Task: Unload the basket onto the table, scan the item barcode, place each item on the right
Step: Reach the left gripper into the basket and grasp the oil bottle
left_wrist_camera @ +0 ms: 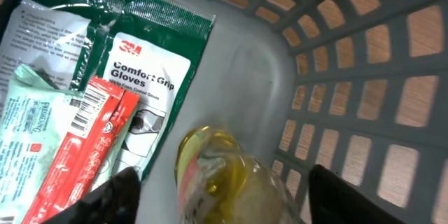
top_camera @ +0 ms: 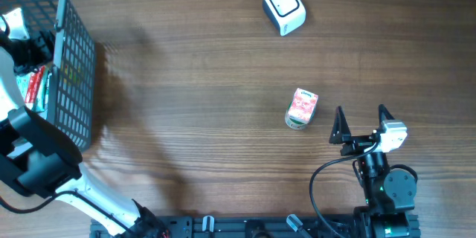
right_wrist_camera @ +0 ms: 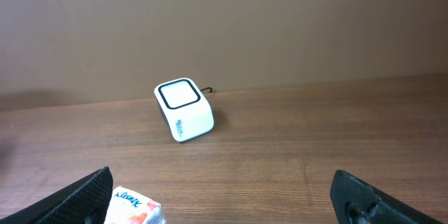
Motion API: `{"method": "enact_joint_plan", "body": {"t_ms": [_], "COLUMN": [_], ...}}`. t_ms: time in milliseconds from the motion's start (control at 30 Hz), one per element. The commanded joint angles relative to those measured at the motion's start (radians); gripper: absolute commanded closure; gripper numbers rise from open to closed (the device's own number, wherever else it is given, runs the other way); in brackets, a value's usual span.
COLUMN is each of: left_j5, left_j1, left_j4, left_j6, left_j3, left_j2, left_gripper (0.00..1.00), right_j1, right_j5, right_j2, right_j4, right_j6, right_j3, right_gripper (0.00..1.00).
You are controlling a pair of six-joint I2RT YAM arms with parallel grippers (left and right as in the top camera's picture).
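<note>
Where the counter (top_camera: 193,82) meets its far left corner, a grey basket (top_camera: 74,82) stands, and the left arm reaches down into it. Seen from the left wrist, the left pincer (left_wrist_camera: 224,180) is open, its two dark fingers (left_wrist_camera: 119,196) on either side of a bottle (left_wrist_camera: 217,161) of yellow liquid, with a gap showing on both sides. The bottle lies on the basket floor, close to the lattice wall, its label too blurred to read. Just beside it, towards the left, lies a green and white gloves pack (left_wrist_camera: 143,70); a red sachet (left_wrist_camera: 84,147) with a printed barcode rests across that pack's lower part, and a pale green packet (left_wrist_camera: 28,133) lies under the sachet's left side. Further right, near the far edge of the counter, sits the white scanner (top_camera: 284,7), its window facing up. A tissue pack (top_camera: 302,109) lies on a round container nearer the front edge, well apart from the scanner. Just right of the tissues, the right pincer (top_camera: 361,113) hangs open wide above the counter, holding nothing.
</note>
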Motion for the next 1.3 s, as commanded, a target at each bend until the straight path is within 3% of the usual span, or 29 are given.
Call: {"method": "enact_joint_plan", "body": {"t_ms": [0, 100, 133, 367, 833, 1067, 1267], "left_j5": [-0.010, -0.010, -0.010, -0.015, -0.067, -0.086, -0.114], "left_j1": [0.000, 0.000, 0.000, 0.000, -0.018, -0.210, -0.496], "left_j4": [0.019, 0.020, 0.019, 0.039, 0.282, 0.148, -0.060], "left_j6": [0.014, 0.014, 0.014, 0.005, -0.326, -0.502, -0.518], "left_j3": [-0.016, -0.016, -0.016, -0.015, -0.015, -0.015, -0.015], "left_j2": [0.013, 0.013, 0.013, -0.037, -0.629, -0.866, -0.891], "left_gripper": [0.45, 0.66, 0.67, 0.71, 0.73, 0.81, 0.82], "right_j1": [-0.004, -0.004, -0.004, -0.004, -0.004, -0.004, -0.004], "right_j5": [0.005, 0.005, 0.005, 0.005, 0.005, 0.005, 0.005], "right_j2": [-0.004, -0.004, -0.004, -0.004, -0.004, -0.004, -0.004], "right_j4": [0.003, 0.003, 0.003, 0.003, 0.003, 0.003, 0.003], "right_j6": [-0.017, -0.017, -0.017, -0.017, -0.017, -0.017, -0.017], "right_j3": [-0.001, -0.001, -0.001, -0.001, -0.001, -0.001, -0.001], "right_gripper": [0.00, 0.00, 0.00, 0.00, 0.00, 0.00, 0.00]}}
